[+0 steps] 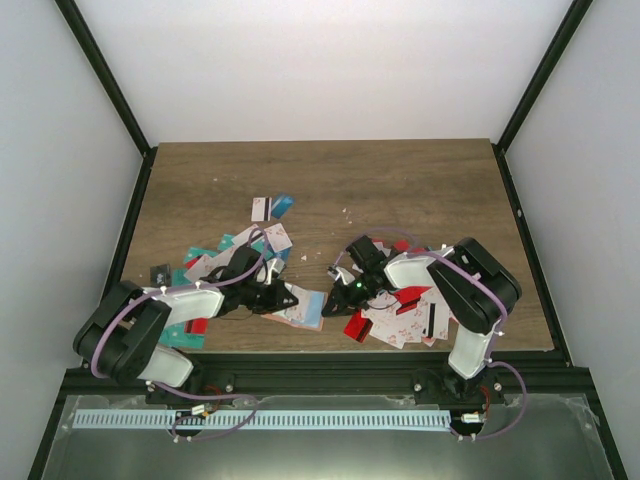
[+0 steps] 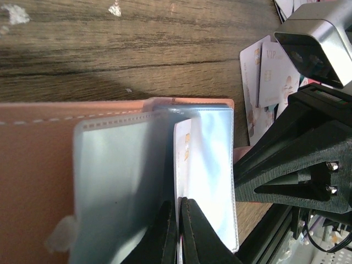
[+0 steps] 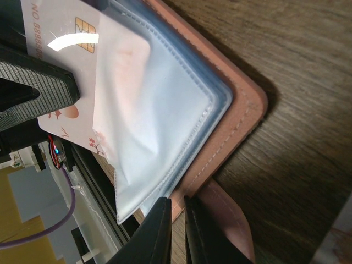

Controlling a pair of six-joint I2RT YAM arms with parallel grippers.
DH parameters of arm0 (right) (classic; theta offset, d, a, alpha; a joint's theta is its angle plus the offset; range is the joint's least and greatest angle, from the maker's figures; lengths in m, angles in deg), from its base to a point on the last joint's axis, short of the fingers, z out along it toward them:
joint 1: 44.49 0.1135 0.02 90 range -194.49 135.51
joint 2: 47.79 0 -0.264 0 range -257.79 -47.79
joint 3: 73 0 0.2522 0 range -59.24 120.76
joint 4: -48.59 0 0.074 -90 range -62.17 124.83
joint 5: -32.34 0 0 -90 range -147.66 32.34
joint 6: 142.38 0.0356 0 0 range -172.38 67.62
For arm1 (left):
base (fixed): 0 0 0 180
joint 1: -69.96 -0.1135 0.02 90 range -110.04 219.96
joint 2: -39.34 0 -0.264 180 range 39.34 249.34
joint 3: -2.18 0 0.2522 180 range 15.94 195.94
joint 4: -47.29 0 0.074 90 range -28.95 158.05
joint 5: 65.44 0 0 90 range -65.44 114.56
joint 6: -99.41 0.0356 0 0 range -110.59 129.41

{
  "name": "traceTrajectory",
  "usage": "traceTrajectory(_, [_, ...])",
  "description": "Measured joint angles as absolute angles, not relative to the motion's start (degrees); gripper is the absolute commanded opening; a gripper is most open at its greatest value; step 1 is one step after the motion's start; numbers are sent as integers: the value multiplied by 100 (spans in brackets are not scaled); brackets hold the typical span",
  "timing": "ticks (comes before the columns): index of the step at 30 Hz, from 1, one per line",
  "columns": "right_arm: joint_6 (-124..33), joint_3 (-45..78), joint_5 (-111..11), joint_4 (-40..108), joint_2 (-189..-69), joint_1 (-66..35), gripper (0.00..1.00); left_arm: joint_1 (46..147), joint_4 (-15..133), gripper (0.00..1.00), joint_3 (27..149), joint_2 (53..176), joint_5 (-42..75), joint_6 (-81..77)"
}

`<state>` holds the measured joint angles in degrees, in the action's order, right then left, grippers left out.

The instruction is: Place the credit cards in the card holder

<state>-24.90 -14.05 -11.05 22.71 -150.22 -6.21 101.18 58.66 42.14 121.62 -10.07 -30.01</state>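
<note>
Top view: both arms meet near the front edge of the brown wood-grain table (image 1: 400, 180). The small salmon-pink folding card holder (image 1: 308, 315) lies between the left gripper (image 1: 290, 298) and right gripper (image 1: 338, 296). I can't read either grip from here. Thin plastic credit cards (image 1: 262, 208) in teal, red and white are scattered in two patches, one by each arm.

Left wrist: card holder lies open on the wood, clear plastic sleeves (image 2: 115, 181) lifted. Left fingers are pinched together on the lower edge of a white chip card (image 2: 184, 159) standing among the sleeves.

Right wrist: only here do I see the right fingers closed on the holder's stitched pink edge near a corner. A sleeve overlaps part of the white chip card; can't tell if it's inside the pocket
</note>
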Motion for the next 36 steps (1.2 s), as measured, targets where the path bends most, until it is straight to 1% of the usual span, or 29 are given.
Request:
traceTrajectory(11, [-2437,-1444,-1110,2348,-15025,-623,7,10122,5886,4,4131,12086,-1062,-3298])
traceTrajectory(28, [-2407,-1435,-878,2496,-15195,-650,5,10125,5136,4,4126,12606,-1318,-3549])
traceTrajectory(30, [-2405,-1427,-832,2503,-15221,-650,5,10127,5097,7,4126,12637,-1346,-3534])
traceTrajectory(33, [-2405,-1416,-821,2507,-15232,-650,5,10164,5217,16,4168,12621,-1302,-3440])
traceTrajectory(36, [-2405,-1383,-766,2516,-15287,-645,5,10216,5652,22,4288,12521,-1145,-3256])
